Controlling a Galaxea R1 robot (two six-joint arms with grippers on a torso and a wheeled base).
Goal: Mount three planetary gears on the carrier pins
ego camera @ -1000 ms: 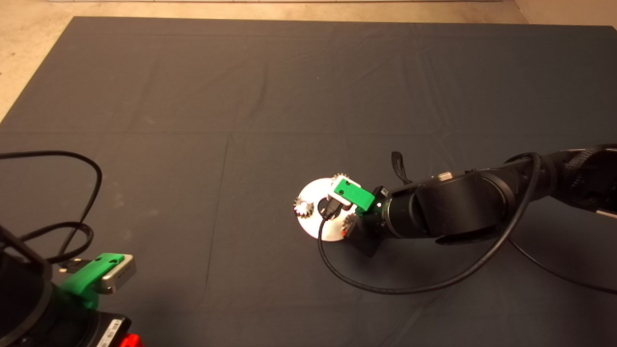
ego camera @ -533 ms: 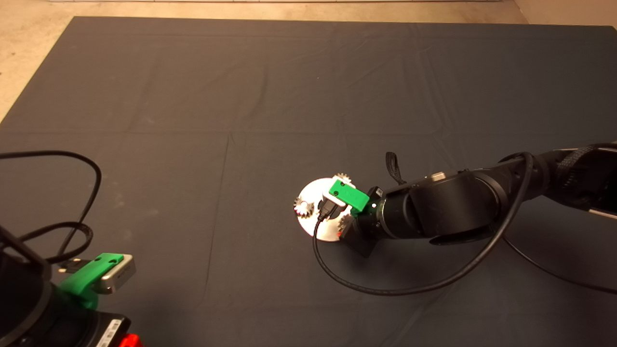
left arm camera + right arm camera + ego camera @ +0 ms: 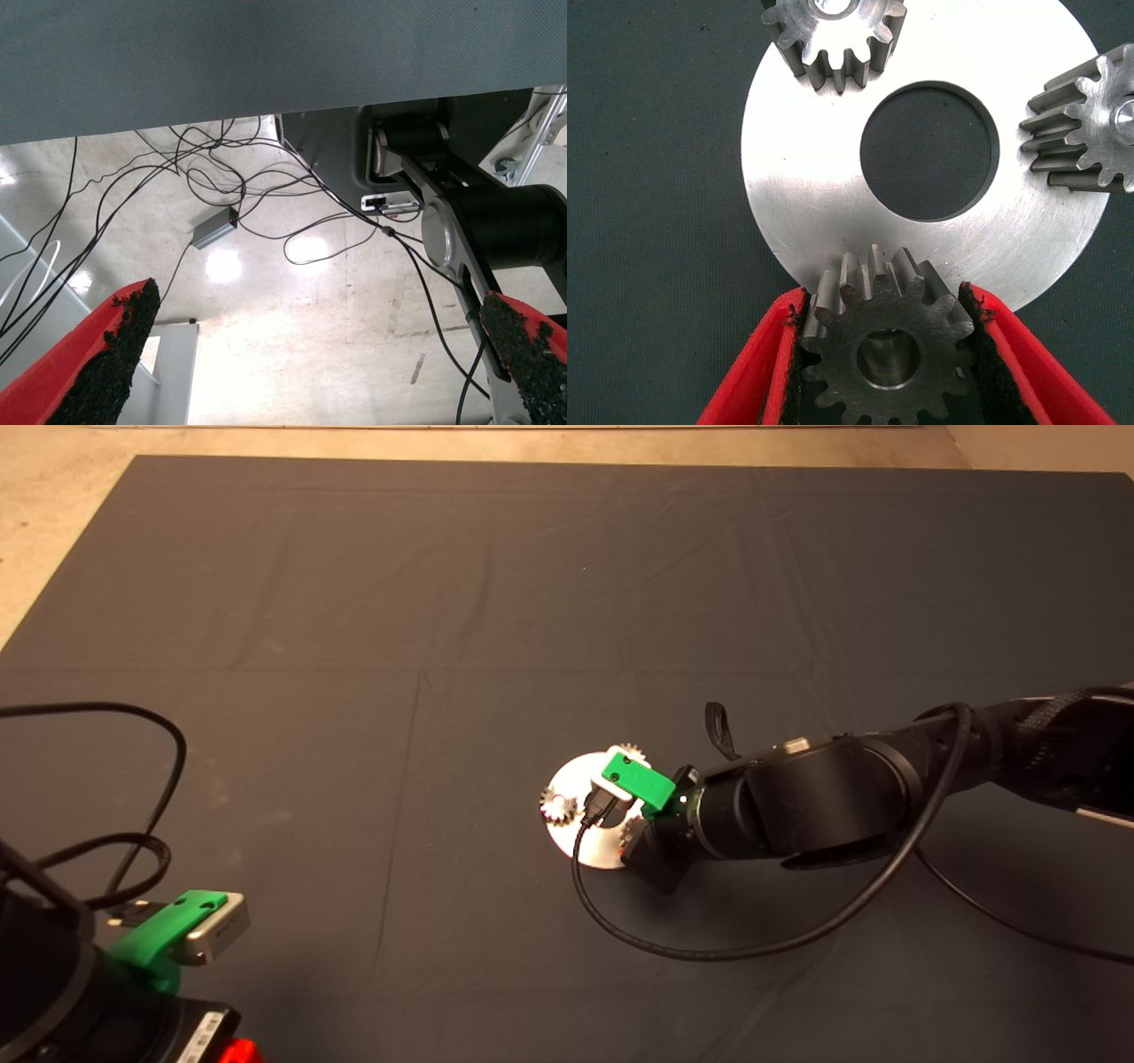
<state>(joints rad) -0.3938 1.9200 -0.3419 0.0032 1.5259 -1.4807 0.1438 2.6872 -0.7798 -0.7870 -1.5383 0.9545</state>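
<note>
the left gripper (image 3: 310, 363) hangs with its red fingers (image 3: 97, 359) spread wide apart, nothing between the pads; past them lies the dark mat's edge (image 3: 266, 62), a pale shiny floor (image 3: 292, 345) strewn with thin black cables (image 3: 204, 181), a small grey box (image 3: 215, 232), perhaps an adapter, and black robot hardware (image 3: 478, 212)

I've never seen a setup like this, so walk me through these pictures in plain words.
It is a two-armed robot at a table with a dark mat. One camera looks down from above; one sits on each wrist. The right tool reaches in from the right and grips a small metal gear between its red fingers, at the rim of a round metal disc. Two more gears already sit on the disc's pins. The left tool waits open at the lower left; its camera shows floor and cables.
</note>
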